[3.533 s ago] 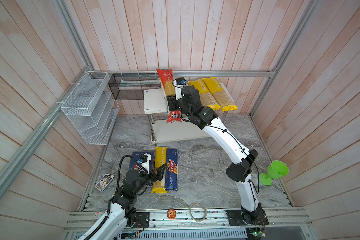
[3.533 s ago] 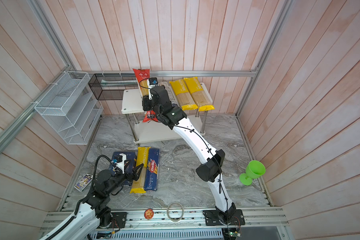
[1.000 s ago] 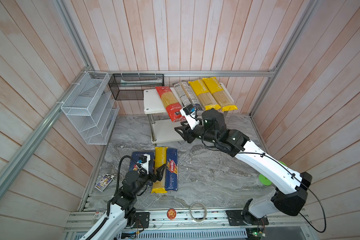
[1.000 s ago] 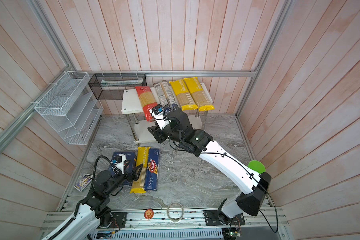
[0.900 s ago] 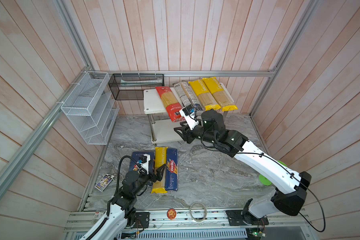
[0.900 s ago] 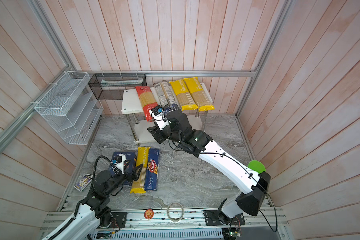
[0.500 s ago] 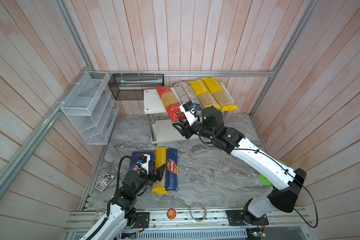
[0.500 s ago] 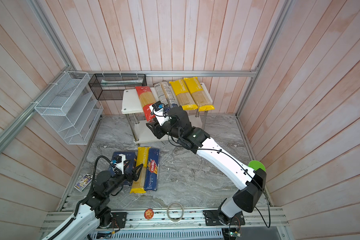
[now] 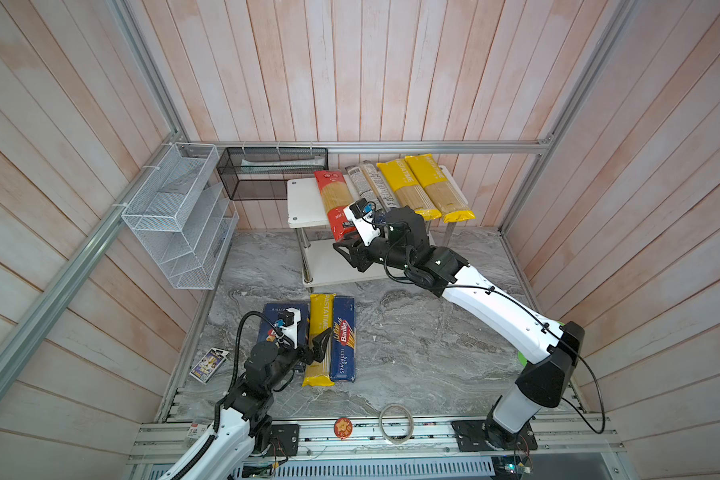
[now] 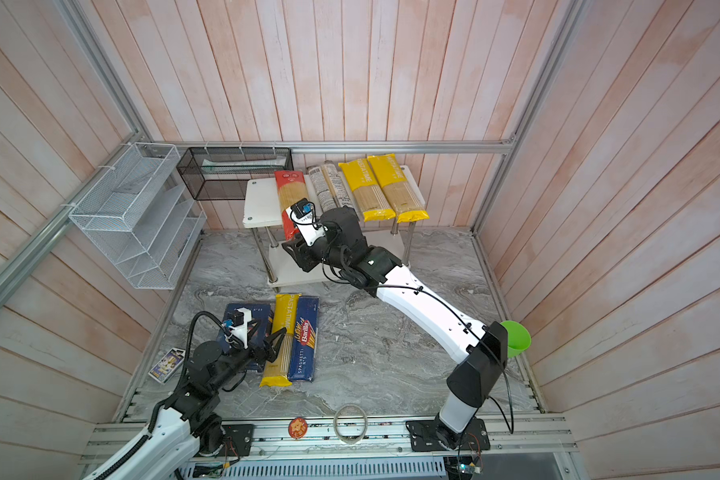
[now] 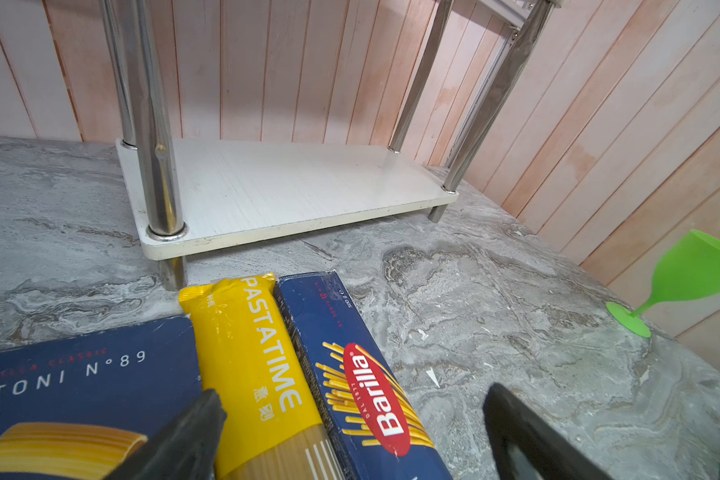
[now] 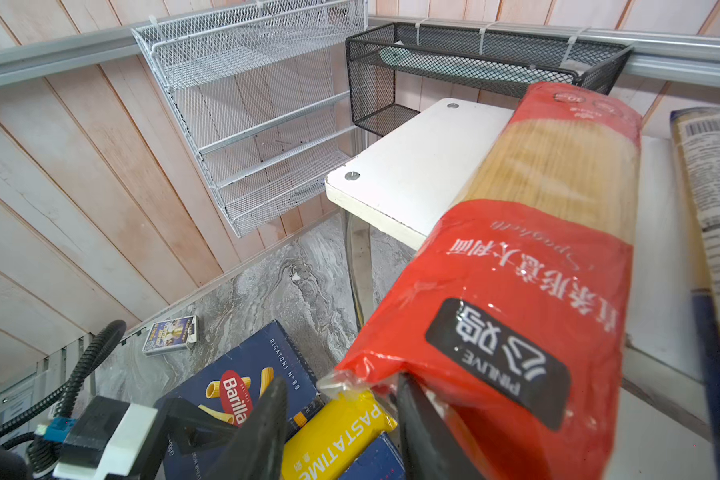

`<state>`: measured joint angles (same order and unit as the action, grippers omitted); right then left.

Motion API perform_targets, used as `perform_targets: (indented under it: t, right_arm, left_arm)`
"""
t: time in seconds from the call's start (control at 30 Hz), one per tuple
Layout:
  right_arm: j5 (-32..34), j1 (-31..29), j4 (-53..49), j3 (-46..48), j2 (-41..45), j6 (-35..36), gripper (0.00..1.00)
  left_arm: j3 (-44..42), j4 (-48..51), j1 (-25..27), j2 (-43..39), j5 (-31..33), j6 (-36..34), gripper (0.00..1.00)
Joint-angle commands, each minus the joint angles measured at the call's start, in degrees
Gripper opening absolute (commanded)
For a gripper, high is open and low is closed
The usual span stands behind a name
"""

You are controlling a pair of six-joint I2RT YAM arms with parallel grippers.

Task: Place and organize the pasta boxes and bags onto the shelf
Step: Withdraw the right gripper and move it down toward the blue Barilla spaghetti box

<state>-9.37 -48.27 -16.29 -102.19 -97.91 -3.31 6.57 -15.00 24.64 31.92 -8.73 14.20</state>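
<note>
Up on the shelf (image 9: 304, 199): four bags (image 9: 408, 189) parked.
Floor leftovers: yellow bag (image 9: 321, 316), rigatoni box (image 9: 273, 311), spaghetti box (image 9: 344, 340); right gripper (image 12: 341, 386) and left gripper (image 11: 354, 395) both spread, empty.

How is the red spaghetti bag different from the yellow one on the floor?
The red bag lies up on the shelf, its near end poking past the edge; the yellow bag lies on the floor between two blue boxes. The red bag has a black label; the yellow bag says PASTATIME. Both are long spaghetti bags.
</note>
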Motion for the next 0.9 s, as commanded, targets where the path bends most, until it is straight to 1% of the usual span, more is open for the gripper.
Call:
perform_targets:
  t: [0.0, 0.2, 0.37, 0.47, 0.63, 0.77, 0.87]
  right_arm:
    - [0.0, 0.2, 0.4, -3.2, -2.9, 1.3, 0.45]
    - [0.2, 0.2, -2.2, -7.7, -5.3, 1.6, 0.46]
    - [0.5, 0.0, -3.4, -6.4, -2.9, 1.6, 0.47]
    - [2.0, -1.1, -5.8, -5.1, -0.2, 2.0, 0.48]
    - [5.7, -5.1, -6.3, 3.6, 8.8, 1.4, 0.50]
    - [8.5, -8.0, -4.2, 14.1, 17.8, -1.6, 0.50]
    - [9.0, -8.5, -3.6, 22.6, 23.7, -5.3, 0.52]
  left_arm:
    - [-0.7, -0.8, -0.3, 0.0, 0.1, -0.2, 1.00]
    - [-0.7, -0.8, -0.3, 0.0, 0.3, -0.2, 1.00]
    - [-0.6, -0.8, -0.3, -0.1, 0.2, -0.2, 1.00]
    - [-0.5, -0.8, -0.3, 0.1, 0.3, -0.2, 0.99]
    - [-0.4, -0.9, -0.3, 0.2, 0.4, -0.2, 1.00]
    - [-0.3, -0.8, -0.4, 0.4, 0.7, -0.1, 1.00]
    - [-0.3, -0.5, -0.4, 0.3, 1.4, 0.2, 1.00]
